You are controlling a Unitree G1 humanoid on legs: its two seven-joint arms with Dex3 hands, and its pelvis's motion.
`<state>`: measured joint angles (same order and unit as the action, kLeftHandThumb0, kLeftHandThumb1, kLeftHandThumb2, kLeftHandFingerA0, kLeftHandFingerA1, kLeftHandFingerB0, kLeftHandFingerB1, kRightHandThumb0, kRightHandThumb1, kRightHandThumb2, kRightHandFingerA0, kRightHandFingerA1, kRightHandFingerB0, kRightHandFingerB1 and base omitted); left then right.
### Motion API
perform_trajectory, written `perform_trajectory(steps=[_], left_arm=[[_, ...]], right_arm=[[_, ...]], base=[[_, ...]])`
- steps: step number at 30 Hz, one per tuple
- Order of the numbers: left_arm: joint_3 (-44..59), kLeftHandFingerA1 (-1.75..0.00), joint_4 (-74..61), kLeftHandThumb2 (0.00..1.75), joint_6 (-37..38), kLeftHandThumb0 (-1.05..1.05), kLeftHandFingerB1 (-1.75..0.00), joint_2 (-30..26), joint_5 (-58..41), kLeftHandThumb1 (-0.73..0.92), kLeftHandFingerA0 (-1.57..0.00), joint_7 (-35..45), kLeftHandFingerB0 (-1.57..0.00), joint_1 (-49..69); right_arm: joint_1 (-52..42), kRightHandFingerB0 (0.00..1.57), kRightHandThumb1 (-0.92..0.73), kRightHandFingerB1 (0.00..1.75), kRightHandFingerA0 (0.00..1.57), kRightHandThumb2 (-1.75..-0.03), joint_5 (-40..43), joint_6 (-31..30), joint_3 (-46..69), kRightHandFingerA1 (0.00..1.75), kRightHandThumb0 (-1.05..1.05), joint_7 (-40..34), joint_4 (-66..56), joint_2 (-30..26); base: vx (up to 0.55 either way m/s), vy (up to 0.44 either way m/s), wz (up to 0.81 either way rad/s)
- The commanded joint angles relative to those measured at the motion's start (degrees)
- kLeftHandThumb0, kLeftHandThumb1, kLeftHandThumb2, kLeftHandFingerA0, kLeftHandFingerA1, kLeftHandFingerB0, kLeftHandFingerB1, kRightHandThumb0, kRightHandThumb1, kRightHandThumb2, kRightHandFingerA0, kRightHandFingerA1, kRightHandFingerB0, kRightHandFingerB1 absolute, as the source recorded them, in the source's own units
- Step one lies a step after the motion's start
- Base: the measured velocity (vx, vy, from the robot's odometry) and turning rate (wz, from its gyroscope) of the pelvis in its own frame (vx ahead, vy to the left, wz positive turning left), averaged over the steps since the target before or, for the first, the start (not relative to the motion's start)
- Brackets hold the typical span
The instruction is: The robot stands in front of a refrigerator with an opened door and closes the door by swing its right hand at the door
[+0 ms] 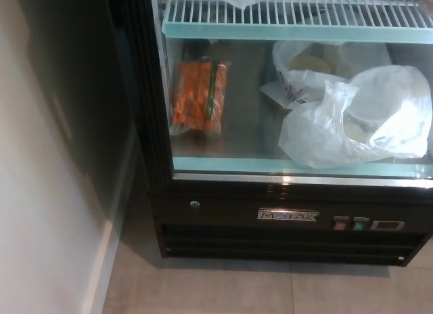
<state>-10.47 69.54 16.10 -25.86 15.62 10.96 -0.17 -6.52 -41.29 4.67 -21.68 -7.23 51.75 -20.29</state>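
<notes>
1. The refrigerator [284, 212] fills the upper right of the view; its door cannot be made out.
2. One bag of carrots [197, 97] and two white plastic bags [352, 124] lie under one wire shelf [298, 16].
3. Neither hand shows, so the fingers' state cannot be told.

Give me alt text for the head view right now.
Lower part of a refrigerator: a bag of carrots and white plastic bags sit on the bottom shelf under a wire rack. Neither robot hand shows.
</notes>
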Motion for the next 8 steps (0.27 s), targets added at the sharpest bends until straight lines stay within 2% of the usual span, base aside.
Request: perform_trajectory(steps=[1, 3, 8], left_arm=[[0.56, -0.34, 0.15, 0.66, -0.13, -0.57, -0.31, -1.04, -0.07, 0.87, -0.36, -0.11, -0.28, -0.22], [0.59, -0.34, 0.24, 0.66, -0.39, -0.57, -0.31, -0.81, -0.06, 0.87, -0.36, -0.17, -0.28, -0.14], [0.99, -0.35, 0.55, 0.65, 0.05, -0.56, -0.31, -0.64, -0.51, 0.84, -0.37, -0.47, -0.30, 1.13]], right_arm=[[3.57, 0.27, -0.77, 0.30, 0.34, -0.63, 3.26, -3.94, 0.17, 0.37, -0.56, 5.67, 5.93, 1.04], [4.26, 0.27, -0.77, 0.30, 0.34, -0.63, 4.13, -4.19, 0.36, 0.37, -0.56, 6.42, 7.61, 1.34], [5.89, 0.29, -0.75, 0.33, 0.45, -0.63, 5.96, -2.69, 0.48, 0.43, -0.51, 11.10, 13.10, 1.81]], base=[[0.00, 0.000, 0.00], [0.00, 0.000, 0.00], [0.00, 0.000, 0.00]])
